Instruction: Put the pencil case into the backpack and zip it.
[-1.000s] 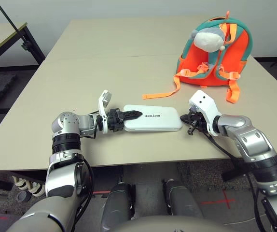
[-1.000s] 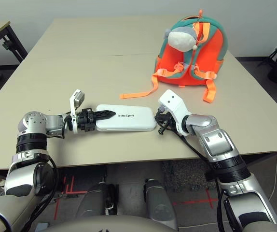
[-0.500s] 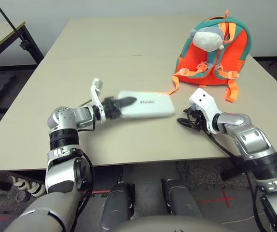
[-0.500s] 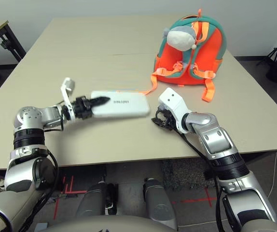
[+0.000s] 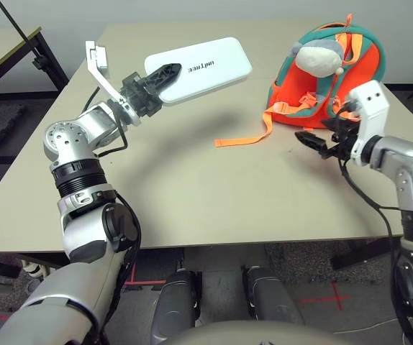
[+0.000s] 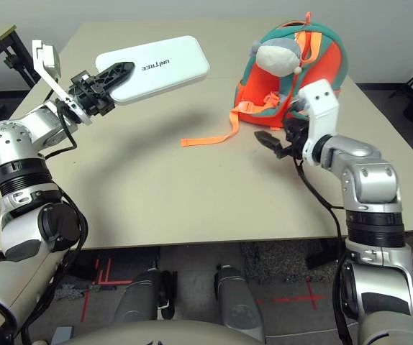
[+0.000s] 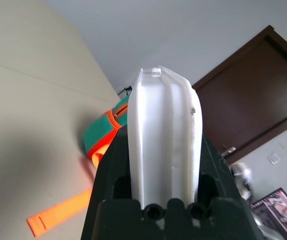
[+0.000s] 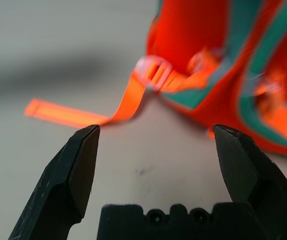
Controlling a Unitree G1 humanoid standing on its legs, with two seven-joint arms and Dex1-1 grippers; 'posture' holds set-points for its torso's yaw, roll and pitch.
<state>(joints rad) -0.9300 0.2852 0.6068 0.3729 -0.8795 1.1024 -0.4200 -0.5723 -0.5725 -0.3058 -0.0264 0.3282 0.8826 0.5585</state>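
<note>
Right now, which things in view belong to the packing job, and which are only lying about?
Belong to the job:
- pencil case, held in the air by the left gripper
- backpack, standing on the table
- right gripper, open near the backpack

Only lying about:
- second table at the far left

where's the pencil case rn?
The flat white rounded pencil case is held in the air over the table's far left by the left gripper, clear of the orange-and-teal backpack to its right.

Left tool (image 5: 165, 75) raised, clamped; right tool (image 8: 156, 150) spread wide.
</note>
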